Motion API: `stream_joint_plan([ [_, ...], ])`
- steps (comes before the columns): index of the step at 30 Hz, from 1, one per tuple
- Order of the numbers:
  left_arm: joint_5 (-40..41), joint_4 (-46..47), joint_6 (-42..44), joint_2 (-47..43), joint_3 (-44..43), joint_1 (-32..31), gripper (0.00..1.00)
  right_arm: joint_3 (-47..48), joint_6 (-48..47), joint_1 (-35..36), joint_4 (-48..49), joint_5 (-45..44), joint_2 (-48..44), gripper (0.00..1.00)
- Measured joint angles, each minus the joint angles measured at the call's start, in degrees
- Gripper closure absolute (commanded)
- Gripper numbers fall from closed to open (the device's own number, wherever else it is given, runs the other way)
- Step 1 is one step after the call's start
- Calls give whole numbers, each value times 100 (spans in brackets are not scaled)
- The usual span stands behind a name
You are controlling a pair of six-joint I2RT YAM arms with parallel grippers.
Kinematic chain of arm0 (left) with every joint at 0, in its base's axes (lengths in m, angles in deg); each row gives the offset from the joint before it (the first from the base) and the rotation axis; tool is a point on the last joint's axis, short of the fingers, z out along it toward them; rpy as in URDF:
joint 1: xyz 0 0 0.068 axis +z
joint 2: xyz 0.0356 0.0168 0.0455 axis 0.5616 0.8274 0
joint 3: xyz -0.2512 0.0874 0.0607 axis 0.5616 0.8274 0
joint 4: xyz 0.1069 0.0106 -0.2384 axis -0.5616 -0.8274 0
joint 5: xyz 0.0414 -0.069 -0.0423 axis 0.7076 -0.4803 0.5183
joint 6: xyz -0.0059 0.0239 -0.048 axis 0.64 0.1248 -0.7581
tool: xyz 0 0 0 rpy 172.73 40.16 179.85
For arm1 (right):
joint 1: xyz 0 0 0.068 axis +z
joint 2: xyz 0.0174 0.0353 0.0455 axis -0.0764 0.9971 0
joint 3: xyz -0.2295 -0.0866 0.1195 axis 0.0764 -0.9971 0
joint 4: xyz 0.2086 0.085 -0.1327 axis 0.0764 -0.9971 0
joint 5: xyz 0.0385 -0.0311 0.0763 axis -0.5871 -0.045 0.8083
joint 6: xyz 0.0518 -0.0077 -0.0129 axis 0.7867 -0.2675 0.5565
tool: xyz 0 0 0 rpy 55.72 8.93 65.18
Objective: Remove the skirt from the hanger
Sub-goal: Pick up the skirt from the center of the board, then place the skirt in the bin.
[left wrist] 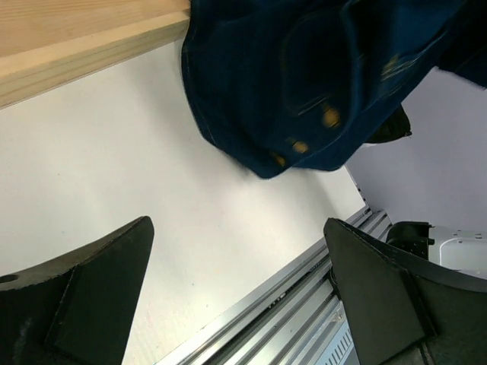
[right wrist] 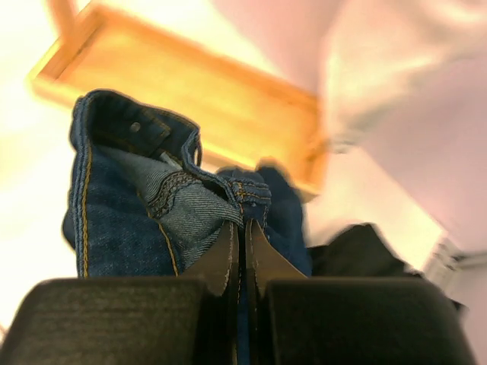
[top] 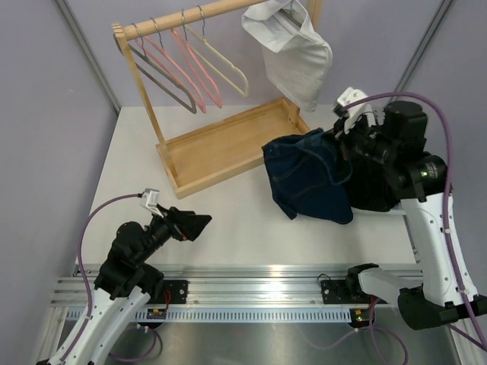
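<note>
With right gripper (right wrist: 242, 232) pinched shut on the denim skirt (top: 308, 179), seemingly hanger-free just beside the wooden rack tray (top: 221, 144), and left gripper (top: 194, 223) gaping wide, lower gently onto the table (top: 152, 167), then release.

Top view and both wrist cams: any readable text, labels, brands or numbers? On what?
None readable in any view.
denim skirt: only stitching and rivets, no tag showing.
wooden rack: no print.
pale garment: no print.
The right wrist view is blurred.

The white table (top: 228, 220) bears the wooden tray (top: 217, 152); whether the skirt (top: 308, 179) touches it, unclear.
</note>
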Motion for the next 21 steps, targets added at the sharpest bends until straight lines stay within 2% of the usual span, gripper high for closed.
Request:
stream_joint_plan([
  [12,0,22,4,-48,0,0,1,3145,872,-2872,-26,645,927,100],
  [21,2,-26,107,-153,-2,0,1,3810,1563,-4789,94,1445,1692,100],
])
